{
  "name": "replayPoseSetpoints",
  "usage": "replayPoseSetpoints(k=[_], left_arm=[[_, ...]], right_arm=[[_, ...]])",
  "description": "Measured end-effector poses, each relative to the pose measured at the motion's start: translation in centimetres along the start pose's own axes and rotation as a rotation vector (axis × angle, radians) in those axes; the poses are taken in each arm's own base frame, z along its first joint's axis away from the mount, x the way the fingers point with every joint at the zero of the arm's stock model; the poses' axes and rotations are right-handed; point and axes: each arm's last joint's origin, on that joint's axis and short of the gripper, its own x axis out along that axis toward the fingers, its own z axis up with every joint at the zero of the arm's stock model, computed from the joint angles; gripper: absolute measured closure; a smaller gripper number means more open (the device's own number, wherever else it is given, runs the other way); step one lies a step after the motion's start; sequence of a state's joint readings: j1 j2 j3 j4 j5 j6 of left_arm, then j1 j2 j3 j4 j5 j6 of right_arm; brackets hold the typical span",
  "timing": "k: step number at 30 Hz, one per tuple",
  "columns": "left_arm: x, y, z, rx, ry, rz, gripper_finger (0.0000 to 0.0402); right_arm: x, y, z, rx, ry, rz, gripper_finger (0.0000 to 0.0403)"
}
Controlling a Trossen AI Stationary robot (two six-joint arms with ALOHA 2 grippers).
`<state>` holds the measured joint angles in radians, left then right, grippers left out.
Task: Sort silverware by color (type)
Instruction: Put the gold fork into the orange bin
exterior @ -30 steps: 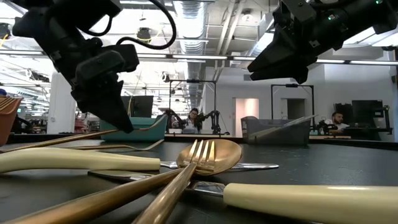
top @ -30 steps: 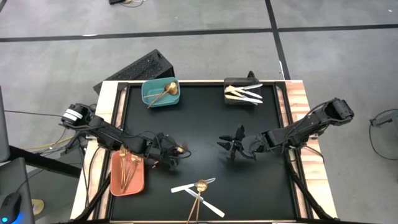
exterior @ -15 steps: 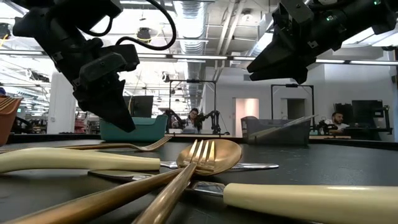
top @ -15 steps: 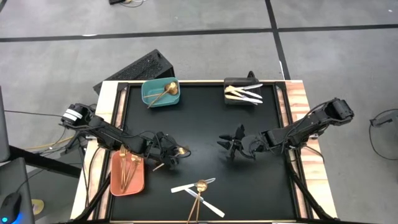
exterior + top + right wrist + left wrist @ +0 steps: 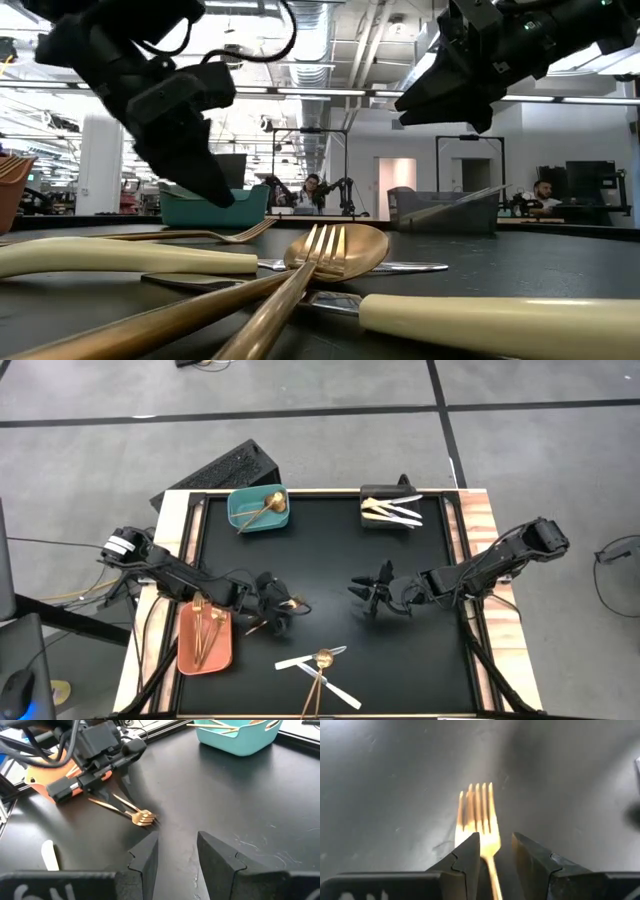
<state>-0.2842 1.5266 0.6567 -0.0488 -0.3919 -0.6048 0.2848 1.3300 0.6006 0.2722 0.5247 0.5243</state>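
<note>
Gold fork (image 5: pixel 479 817) lying flat on black table (image 5: pixel 330 560), between parted fingers (image 5: pixel 465 857) of left gripper (image 5: pixel 277 609); right gripper (image 5: pixel 375 593) hovering mid-table, fingers apart, empty.

Left gripper (image 5: pixel 277 612) over fork (image 5: pixel 273 612), apparently lying on mat (image 5: pixel 400 650); right gripper (image 5: pixel 366 592) opposite.

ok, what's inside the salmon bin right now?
The salmon bin holds a few gold forks lying lengthwise. Their exact count can't be made out from above, and whatever lies beneath them is covered.
</note>
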Motion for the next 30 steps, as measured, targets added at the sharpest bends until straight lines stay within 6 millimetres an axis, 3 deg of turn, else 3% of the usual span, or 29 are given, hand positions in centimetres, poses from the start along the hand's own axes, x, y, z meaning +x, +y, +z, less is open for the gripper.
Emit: replayPoseSetpoints(k=[14,23,30], left_arm=[[1.5,1.8,-0.4,-0.004,0.159,0.015,0.03],[1.4,1.9,-0.5,0.005,0.17,0.033,0.03],[0.3,2.0,0.3,0.052,0.179,0.055,0.03]], right_arm=[[0.0,-0.1,-0.1,-0.008,0.012,-0.006,0.0248],[0.0,-0.1,-0.2,-0.013,0.02,-0.01,0.0248],[0.0,-0.1,-0.2,-0.012,0.019,-0.011,0.0248]])
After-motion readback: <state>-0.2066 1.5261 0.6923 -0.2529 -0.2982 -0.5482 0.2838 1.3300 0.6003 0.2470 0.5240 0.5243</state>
